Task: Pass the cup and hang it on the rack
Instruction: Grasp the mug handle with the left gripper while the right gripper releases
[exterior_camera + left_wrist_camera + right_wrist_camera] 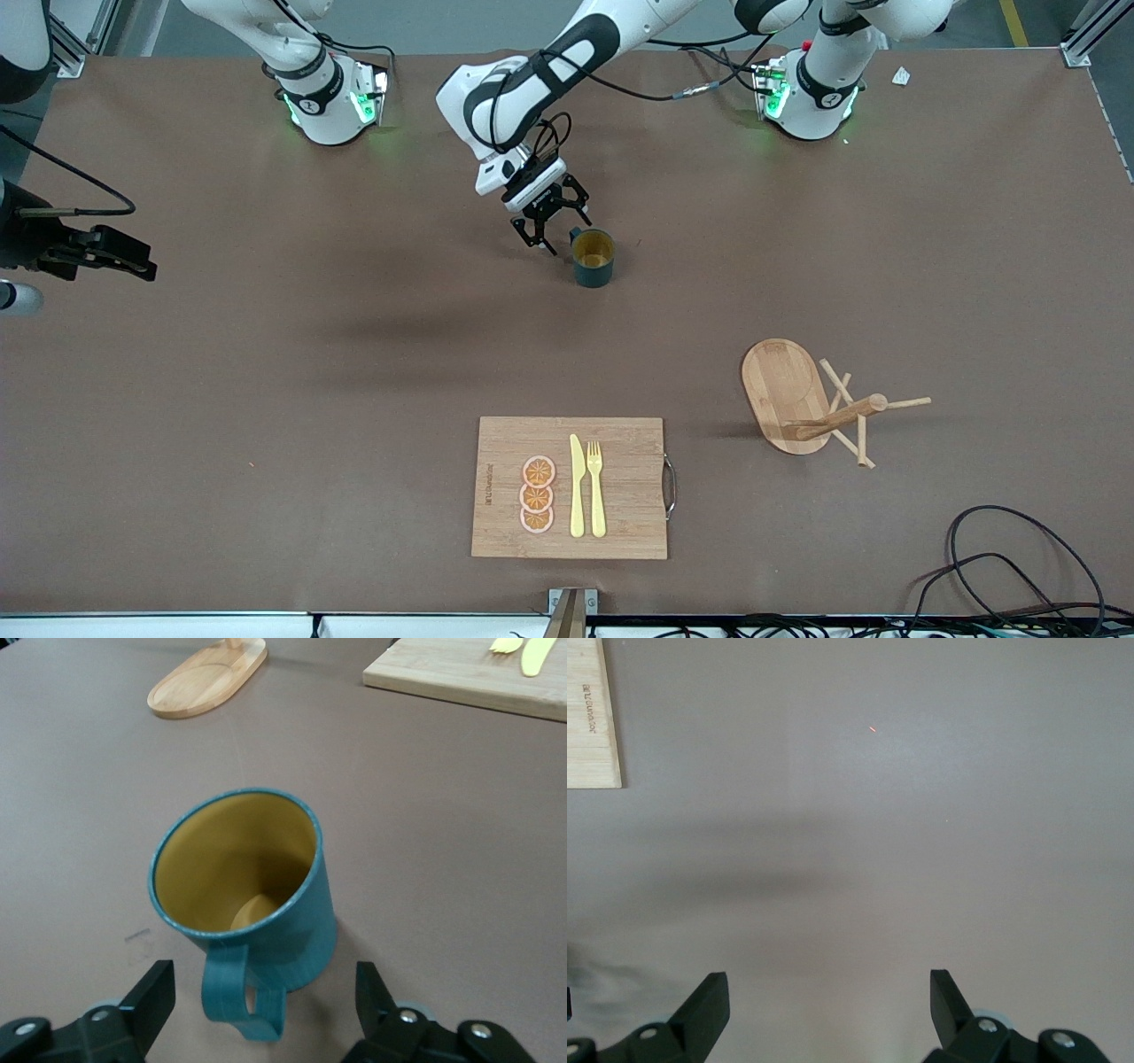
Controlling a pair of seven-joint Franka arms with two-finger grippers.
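Observation:
The dark teal cup [593,257] [244,877] stands upright on the brown table, between the two arm bases and nearer to the front camera than both, its yellowish inside showing. My left gripper [563,232] [264,983] is low beside it, open. The cup's loop handle [239,1001] sits between the two fingers with a gap on each side. The wooden rack [784,390] [208,678] stands toward the left arm's end, nearer the front camera than the cup. My right gripper [133,261] [828,988] waits open over bare table at the right arm's end.
A wooden cutting board [567,487] [461,678] [589,718] with orange slices [537,494], a yellow knife and a fork [595,487] lies near the front edge. Black cables [1019,567] coil at the front corner by the left arm's end.

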